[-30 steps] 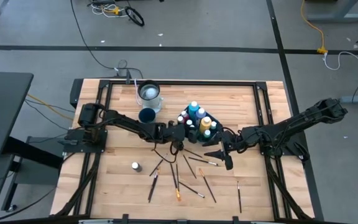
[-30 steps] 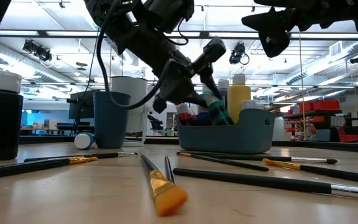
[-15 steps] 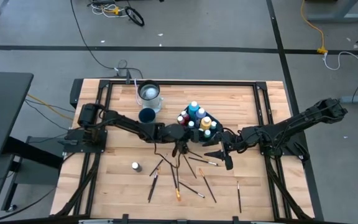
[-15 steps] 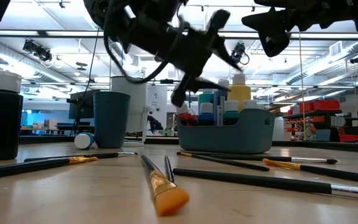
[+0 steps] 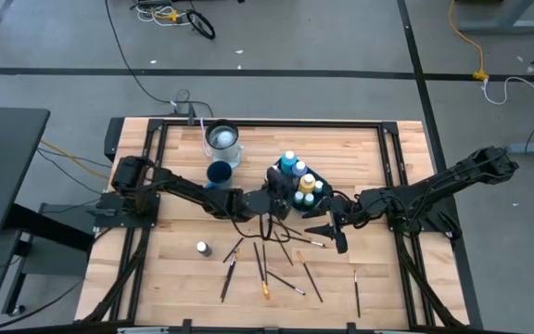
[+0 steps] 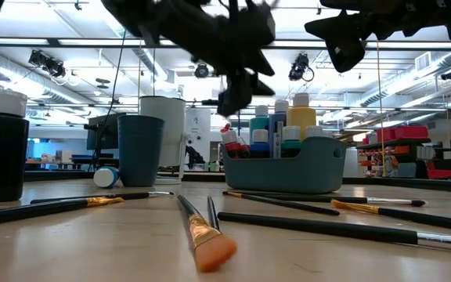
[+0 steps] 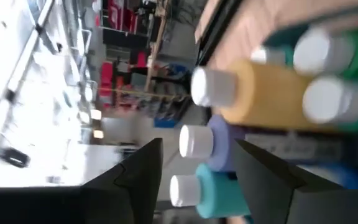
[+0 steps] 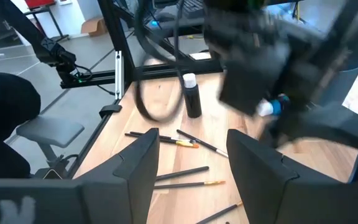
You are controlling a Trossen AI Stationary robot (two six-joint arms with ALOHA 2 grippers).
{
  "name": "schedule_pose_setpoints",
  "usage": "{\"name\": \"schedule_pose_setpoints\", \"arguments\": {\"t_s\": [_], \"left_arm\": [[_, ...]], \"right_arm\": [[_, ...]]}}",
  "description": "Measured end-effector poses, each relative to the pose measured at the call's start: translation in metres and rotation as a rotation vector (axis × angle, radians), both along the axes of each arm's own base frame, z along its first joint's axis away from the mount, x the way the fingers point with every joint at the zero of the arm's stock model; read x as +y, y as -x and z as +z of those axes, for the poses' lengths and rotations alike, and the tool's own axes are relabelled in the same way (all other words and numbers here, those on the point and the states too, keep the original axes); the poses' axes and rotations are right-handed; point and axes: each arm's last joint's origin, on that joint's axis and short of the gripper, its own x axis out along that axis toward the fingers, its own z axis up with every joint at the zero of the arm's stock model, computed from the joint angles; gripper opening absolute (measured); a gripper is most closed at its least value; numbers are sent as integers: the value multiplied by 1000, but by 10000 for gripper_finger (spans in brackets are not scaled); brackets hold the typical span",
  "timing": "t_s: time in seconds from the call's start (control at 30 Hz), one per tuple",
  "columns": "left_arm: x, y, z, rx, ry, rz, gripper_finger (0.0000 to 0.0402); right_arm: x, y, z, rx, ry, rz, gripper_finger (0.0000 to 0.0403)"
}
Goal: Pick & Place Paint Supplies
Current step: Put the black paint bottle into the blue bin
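Observation:
Several paint bottles (image 5: 300, 172) with pale caps stand upright in the teal tray (image 6: 288, 174) at the table's middle. Yellow, purple and teal ones (image 7: 253, 93) fill the left wrist view. Thin brushes (image 5: 262, 264) lie flat on the wood nearer the near edge; the low view shows them too (image 6: 202, 231). A black bottle (image 5: 201, 248) stands alone at the near left. My left gripper (image 5: 273, 202) is open and hangs above the tray's left side (image 6: 237, 90), holding nothing. My right gripper (image 5: 327, 232) is open and waits in the air right of the tray, above the brushes.
A dark blue cup (image 5: 219, 173) and a pale round container (image 5: 222, 139) stand left of the tray toward the far edge. Brushes (image 8: 166, 140) lie spread across the near half. Bare wood shows at the far right and near left.
A teal bottle that leaned under my left gripper at the tray's left end now stands upright among the others. My left gripper has risen clear above the tray and turned. My right arm has kept still.

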Motion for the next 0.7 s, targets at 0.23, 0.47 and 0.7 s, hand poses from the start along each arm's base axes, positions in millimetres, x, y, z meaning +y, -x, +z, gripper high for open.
{"name": "schedule_pose_setpoints", "arguments": {"t_s": [0.23, 0.47, 0.7], "left_arm": [[-17, 30, 49, -132, 273, -81, 203], [-21, 91, 106, -189, 620, -128, 203], [-22, 139, 146, -259, 875, -248, 203]], "right_arm": [[0, 0, 0, 1, 0, 0, 190], [0, 0, 0, 0, 0, 0, 190], [0, 0, 0, -1, 0, -1, 190]]}}
